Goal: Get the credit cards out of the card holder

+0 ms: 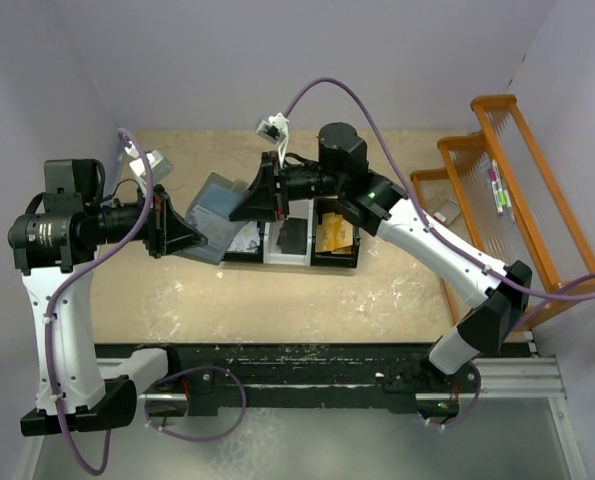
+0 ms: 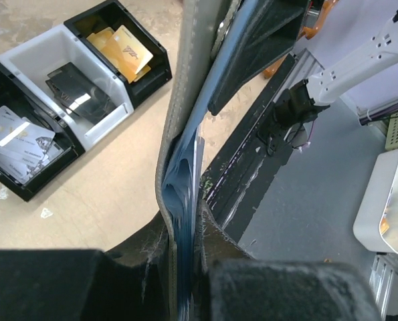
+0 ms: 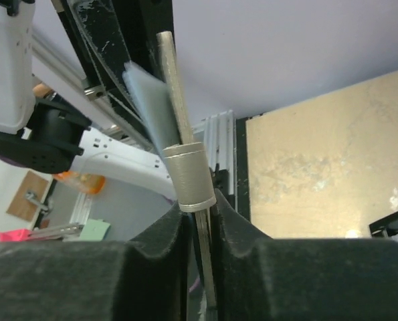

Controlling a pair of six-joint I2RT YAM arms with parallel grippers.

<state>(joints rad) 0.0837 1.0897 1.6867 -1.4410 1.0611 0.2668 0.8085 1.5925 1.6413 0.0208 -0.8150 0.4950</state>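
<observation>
Card holder (image 1: 215,207) is mid-air, centre. Left gripper (image 1: 190,238) is clamped on its 8 o'clock end, right gripper (image 1: 249,200) pinches the 2 o'clock flap. I judge it light and floppy; grip the edges. Bin tray (image 1: 295,262) sits at 4 o'clock.

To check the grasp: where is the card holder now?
In the top view, the card holder is left of centre, between the left gripper and right gripper, beside the tray.
</observation>
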